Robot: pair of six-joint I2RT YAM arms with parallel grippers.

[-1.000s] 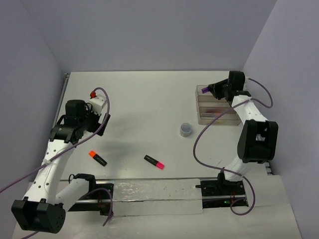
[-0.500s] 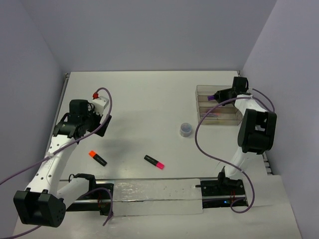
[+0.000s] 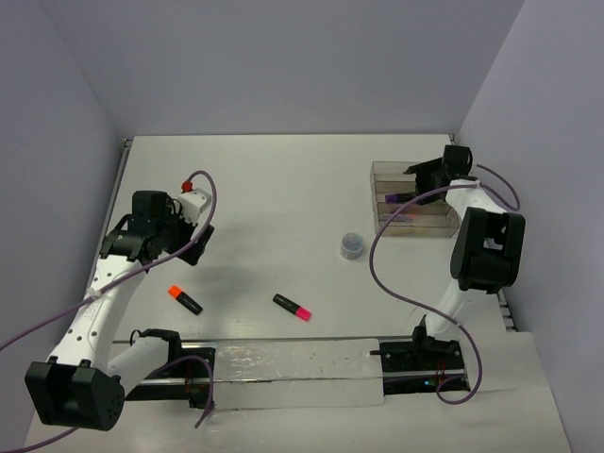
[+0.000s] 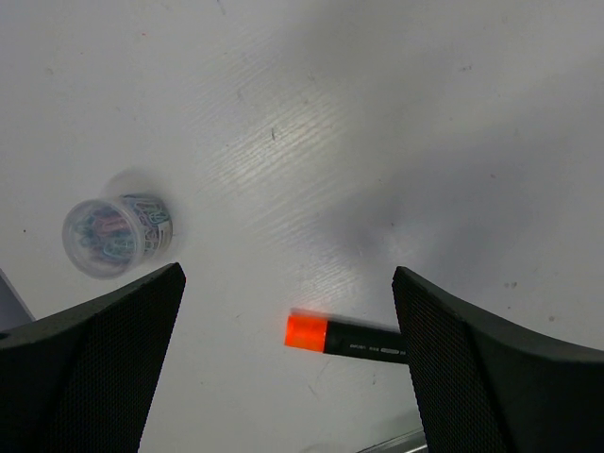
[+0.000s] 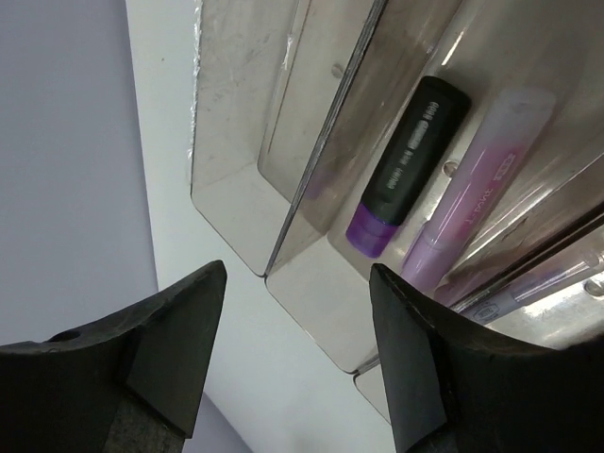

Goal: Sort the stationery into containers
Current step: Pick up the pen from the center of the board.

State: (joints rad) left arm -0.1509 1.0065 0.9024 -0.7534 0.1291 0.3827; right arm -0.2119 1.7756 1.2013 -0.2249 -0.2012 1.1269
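The clear three-compartment tray [image 3: 411,223] stands at the far right. A purple-capped black highlighter [image 3: 394,198] lies in its middle compartment beside a lilac marker [image 5: 481,189]; the right wrist view shows the highlighter [image 5: 411,165] lying free. My right gripper [image 3: 422,173] is open and empty just above the tray's far end [image 5: 297,274]. My left gripper [image 3: 184,236] is open and empty above the table [image 4: 288,274]. An orange-capped highlighter [image 3: 185,299] lies below it [image 4: 349,338]. A pink-capped highlighter [image 3: 292,306] lies at the near middle.
A small round clear pot of paper clips [image 3: 352,245] stands left of the tray and also shows in the left wrist view [image 4: 111,236]. Thin sticks [image 5: 528,283] lie in the tray's nearest compartment. A metal rail [image 3: 283,363] runs along the near edge.
My right gripper carried the purple-capped highlighter over the tray and let it go; it now lies in the middle compartment. My left gripper shifted slightly towards the orange highlighter.
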